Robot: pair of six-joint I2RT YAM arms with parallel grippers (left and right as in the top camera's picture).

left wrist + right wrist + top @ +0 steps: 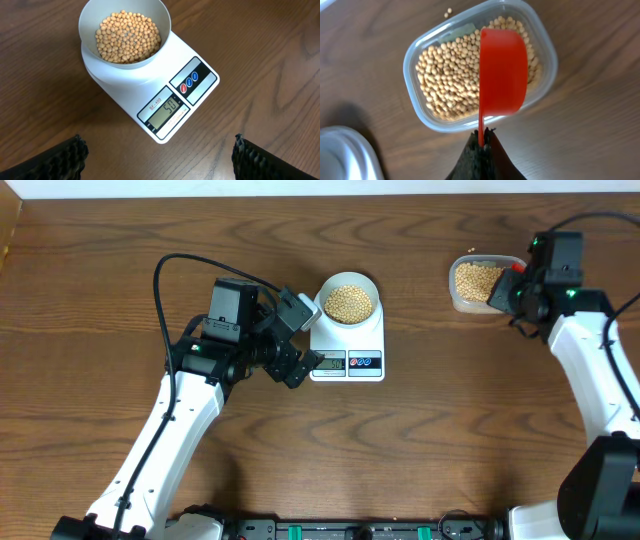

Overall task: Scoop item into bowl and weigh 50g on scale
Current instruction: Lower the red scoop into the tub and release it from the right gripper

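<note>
Left claw (pixel 160 159) wide open, empty, sitting short of the white rectangular digital scale (pixel 150 85), probably so nothing loads it. Small tan round beans (pixel 128 37) sit in the white round bowl (pixel 89 22) on it, ahead. Right claw (pixel 482 139) clamps the red plastic scoop (pixel 502 70) over the clear plastic tub (pixel 411 75), presumably to catch strays. The left wrist view resolves the display: looks like 50.

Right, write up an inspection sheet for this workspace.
Surface: brown wooden table.
Job's things: bowl of beans sits on scale; display seems to read 50.
Clutter: two stray beans on the wood beside tub.
Jaws: left arm, wide open and empty near the scale; right arm, shut on handle of red scoop over the tub.
Cables: black cable loops above left arm.
Surroundings: pale strip beyond table's far edge.
</note>
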